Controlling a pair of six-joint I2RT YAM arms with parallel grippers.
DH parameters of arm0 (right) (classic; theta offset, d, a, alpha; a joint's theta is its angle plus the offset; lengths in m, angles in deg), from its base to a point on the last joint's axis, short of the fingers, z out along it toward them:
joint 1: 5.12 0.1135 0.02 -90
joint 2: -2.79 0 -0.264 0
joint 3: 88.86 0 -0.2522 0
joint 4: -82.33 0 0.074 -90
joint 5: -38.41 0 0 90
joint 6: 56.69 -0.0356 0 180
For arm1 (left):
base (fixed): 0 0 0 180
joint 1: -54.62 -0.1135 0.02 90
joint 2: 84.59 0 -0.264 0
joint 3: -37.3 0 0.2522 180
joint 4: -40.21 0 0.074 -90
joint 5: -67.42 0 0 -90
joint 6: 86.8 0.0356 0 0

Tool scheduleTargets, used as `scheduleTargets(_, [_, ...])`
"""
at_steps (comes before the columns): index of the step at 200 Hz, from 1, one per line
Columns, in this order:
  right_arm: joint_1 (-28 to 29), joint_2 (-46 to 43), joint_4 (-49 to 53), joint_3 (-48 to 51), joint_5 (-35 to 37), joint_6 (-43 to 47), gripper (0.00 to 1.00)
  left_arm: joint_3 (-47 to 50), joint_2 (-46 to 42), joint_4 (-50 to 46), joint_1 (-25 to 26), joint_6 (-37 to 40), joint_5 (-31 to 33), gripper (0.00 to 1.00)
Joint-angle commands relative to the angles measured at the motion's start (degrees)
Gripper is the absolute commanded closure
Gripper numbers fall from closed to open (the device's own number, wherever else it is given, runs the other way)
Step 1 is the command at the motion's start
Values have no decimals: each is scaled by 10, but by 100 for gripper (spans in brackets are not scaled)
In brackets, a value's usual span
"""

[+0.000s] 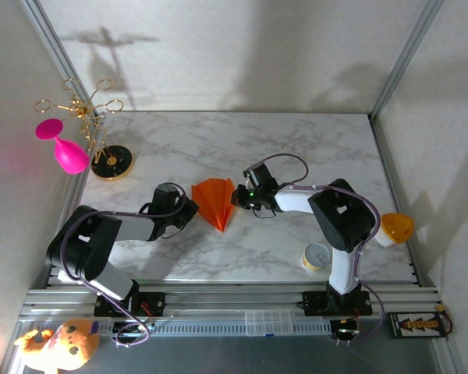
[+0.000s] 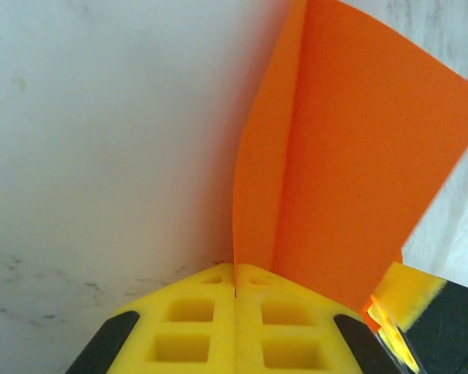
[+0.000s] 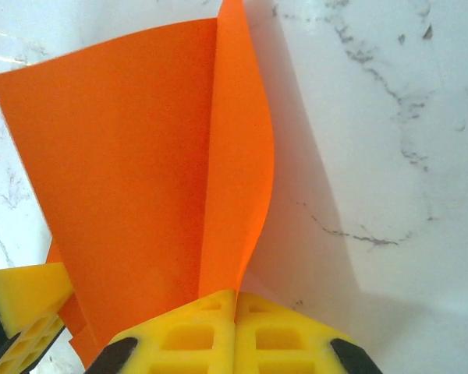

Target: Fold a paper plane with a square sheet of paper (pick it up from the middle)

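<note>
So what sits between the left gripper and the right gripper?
The orange paper plane, seen in the top view. The left gripper and right gripper are each shut on one side of it, with nothing else lying between them.

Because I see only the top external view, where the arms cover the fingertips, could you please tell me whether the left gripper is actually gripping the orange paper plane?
Observer: Yes. In the left wrist view the left gripper is shut, and a raised flap of the paper plane runs into the seam between its yellow pads.
Operator: Thank you. And the right gripper?
Observer: In the right wrist view the right gripper is shut too, with a flap running into its seam.
Operator: Does that flap lie flat?
Observer: No, it stands up off the marble table, its edge curved.
</note>
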Motion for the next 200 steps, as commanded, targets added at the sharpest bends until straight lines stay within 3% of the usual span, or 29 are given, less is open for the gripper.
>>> scheduleTargets(1, [-1,15,20,-17,-17,14,90,-23,12,-31,3,10,9,96])
scheduleTargets(76, [-1,18,27,-33,-28,28,91,-64,-72,-161,3,75,57,72])
scheduleTargets(105, [-1,21,30,-36,-29,29,91,-61,-107,-176,17,86,43,68])
scheduleTargets(154, [-1,22,32,-34,-30,30,91,-71,-75,-145,66,79,3,74])
scheduleTargets(179, [-1,22,33,-34,-29,31,91,-94,-51,-152,82,87,10,81])
scheduleTargets(200, [-1,22,32,-33,-28,30,91,-104,-39,-161,85,90,20,80])
